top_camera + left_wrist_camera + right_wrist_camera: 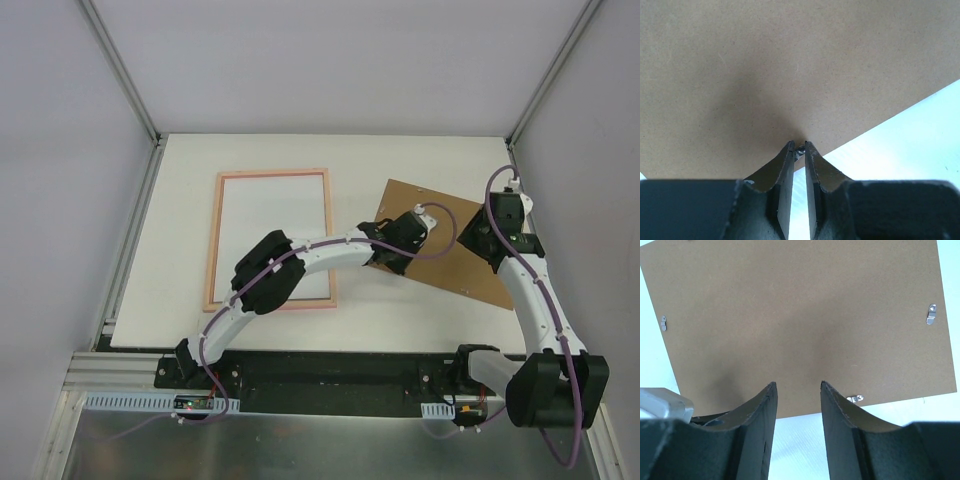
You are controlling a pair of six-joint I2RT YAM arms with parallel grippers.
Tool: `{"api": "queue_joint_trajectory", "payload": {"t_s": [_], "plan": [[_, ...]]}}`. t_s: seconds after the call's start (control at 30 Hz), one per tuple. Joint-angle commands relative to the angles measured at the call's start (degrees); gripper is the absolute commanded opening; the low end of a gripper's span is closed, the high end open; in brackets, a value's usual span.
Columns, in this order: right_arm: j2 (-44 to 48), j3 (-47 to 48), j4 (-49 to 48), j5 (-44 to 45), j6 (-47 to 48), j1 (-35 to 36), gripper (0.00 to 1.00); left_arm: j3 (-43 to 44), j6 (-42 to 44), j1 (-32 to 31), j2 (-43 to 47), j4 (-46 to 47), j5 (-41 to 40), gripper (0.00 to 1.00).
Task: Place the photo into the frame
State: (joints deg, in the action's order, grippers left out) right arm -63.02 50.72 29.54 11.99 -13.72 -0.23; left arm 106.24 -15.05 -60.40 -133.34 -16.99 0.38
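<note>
Frame edge apart from brown board

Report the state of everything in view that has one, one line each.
frame: lying flat, back up.
photo: face down inside the frame, white back showing.
backing board: lying flat, off the frame, skewed beside it.
left gripper: jaws almost shut, tips at the backing board's edge.
right gripper: jaws open, holding nothing, over the backing board.
</note>
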Motion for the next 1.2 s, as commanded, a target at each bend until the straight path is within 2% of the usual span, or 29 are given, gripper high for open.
{"api": "queue_joint_trajectory", "payload": {"t_s": [0.0, 0.17, 0.27, 0.37, 0.67, 0.93, 1.17], "plan": [[-0.34, -0.44, -1.50, -0.47, -0.61, 0.14, 0.42, -2.70, 5.20, -0.59, 0.54, -7.17, 3.92, 0.13], [-0.78, -0.80, -2.12, -0.74, -0.79, 0.14, 0.42, -4.80, 8.19, -0.51, 1.32, -9.19, 2.17, 0.12], [-1.40, -0.80, -2.29, -1.18, -0.87, 0.14, 0.42, -7.00, 11.61, -0.33, 1.94, -10.86, -1.68, 0.02], [-1.57, -0.80, -2.56, -1.26, -0.96, 0.14, 0.42, -10.33, 13.55, 0.89, 2.47, -12.88, -5.56, 0.00], [-3.77, -1.15, -3.87, -1.62, -1.31, 2.16, 0.42, -18.61, 9.69, 11.26, 4.58, -16.75, -7.41, 0.00], [-5.18, -2.11, -5.02, -2.06, -1.31, 4.62, 0.42, -15.89, 6.88, 20.05, 3.70, -21.06, -9.79, 0.00], [-8.86, -2.99, -5.80, -4.78, 0.26, 8.39, 0.43, -6.66, 1.96, 23.14, 2.46, -25.81, -4.96, 0.02]]}}
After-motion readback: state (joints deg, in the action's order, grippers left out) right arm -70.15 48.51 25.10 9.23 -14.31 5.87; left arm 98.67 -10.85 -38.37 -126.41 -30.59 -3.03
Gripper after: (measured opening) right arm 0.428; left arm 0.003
